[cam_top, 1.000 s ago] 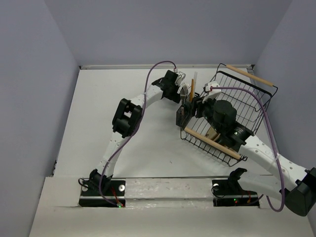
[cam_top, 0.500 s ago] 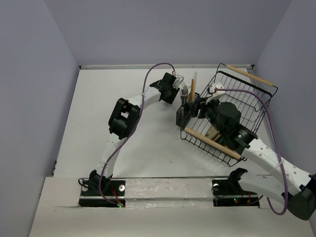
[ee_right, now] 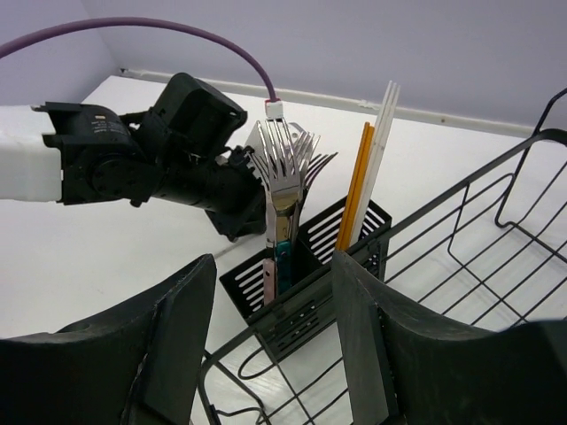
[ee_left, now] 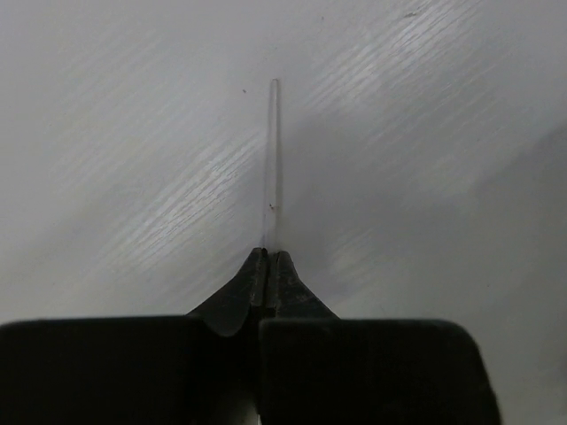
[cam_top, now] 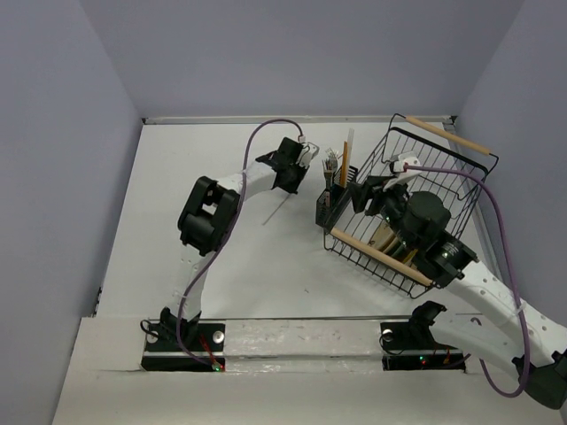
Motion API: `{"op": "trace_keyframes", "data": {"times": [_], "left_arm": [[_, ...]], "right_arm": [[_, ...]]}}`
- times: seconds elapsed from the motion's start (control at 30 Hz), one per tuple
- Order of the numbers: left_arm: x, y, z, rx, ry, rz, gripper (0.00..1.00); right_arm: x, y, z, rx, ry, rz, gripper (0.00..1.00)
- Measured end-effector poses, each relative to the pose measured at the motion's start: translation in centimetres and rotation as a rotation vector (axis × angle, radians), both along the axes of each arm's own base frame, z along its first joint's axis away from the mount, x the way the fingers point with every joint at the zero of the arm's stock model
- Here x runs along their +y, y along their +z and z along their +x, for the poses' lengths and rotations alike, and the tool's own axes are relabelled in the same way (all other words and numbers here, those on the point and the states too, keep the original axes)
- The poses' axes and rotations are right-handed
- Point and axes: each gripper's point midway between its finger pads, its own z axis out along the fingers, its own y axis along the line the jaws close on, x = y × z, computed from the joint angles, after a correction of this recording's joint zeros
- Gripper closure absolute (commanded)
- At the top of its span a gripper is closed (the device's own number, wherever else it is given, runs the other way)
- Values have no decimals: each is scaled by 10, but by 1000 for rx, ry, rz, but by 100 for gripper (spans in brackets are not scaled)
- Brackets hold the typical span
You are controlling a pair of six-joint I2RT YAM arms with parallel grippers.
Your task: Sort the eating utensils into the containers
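A pale thin chopstick (ee_left: 272,159) lies on the white table, and my left gripper (ee_left: 267,258) is shut on it toward its far end. From above, that chopstick (cam_top: 278,210) points toward the near left, below the left gripper (cam_top: 289,182). The small black slotted holder (ee_right: 306,257) (cam_top: 333,202) hangs on the rack's left side. Several forks (ee_right: 285,159) with pink and teal handles fill one slot. A brown chopstick (ee_right: 354,190) and a white one (ee_right: 378,142) stand in another. My right gripper (ee_right: 275,336) hovers open just over the rack's rim, facing the holder.
The big black wire rack (cam_top: 430,190) with two wooden handles (cam_top: 381,257) fills the right of the table; something tan lies inside it under the right arm. The left arm's purple cable (ee_right: 177,31) arcs above the left gripper. Walls close in on three sides.
The left gripper has drawn back to the left, away from the holder, and closed its jaws on the pale chopstick. The right arm has shifted slightly right and up.
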Motion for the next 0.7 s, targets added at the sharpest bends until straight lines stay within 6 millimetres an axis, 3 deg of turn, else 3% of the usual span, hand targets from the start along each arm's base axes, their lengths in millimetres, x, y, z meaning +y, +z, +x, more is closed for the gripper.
{"op": "trace_keyframes", "data": {"times": [0.17,0.47,0.53,0.67,0.7], "left_arm": [[23,-1,-11,11,-13,30,61],[49,-4,-49,66,-59,75,61],[50,-5,-53,70,-65,76,66],[51,-5,-54,61,-70,75,100],[51,-5,-53,60,-70,74,100]], "right_arm": [[-12,7,-9,-20,-22,16,40],[-18,3,-13,-10,-34,11,40],[-17,1,-12,-3,-34,6,40],[-14,-5,-9,15,-33,-4,40],[-14,-7,-9,21,-33,-8,40]]}}
